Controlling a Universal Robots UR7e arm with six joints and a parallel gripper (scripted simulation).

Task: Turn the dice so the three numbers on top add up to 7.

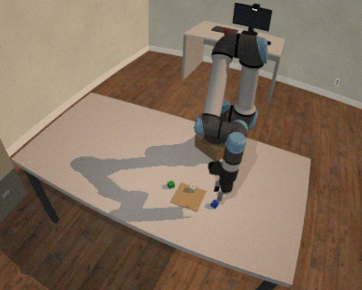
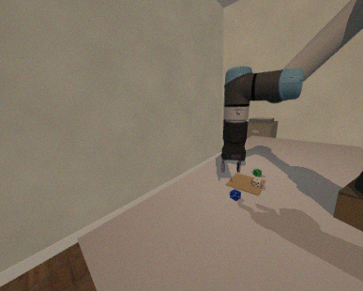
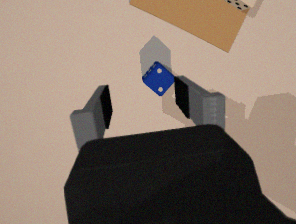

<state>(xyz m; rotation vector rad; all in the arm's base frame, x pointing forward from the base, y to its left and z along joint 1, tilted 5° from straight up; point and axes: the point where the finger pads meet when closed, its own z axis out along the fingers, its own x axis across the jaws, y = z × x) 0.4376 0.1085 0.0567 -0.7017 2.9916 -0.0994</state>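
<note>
The gripper (image 3: 142, 102) is spread wide, empty. The blue die (image 3: 158, 78) is seen off the mat (image 3: 200, 20), apparently showing two.

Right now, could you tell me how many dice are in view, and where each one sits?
3. The white die lies on the mat; the green die and the blue die lie on the table off the mat, on opposite sides.

Tan square mat (image 1: 188, 197) lies flat on table. White die (image 1: 192, 188) sits on mat near one edge. Green die (image 1: 171, 184) off mat, on table. Blue die (image 3: 158, 78) off mat, two pips up.
</note>
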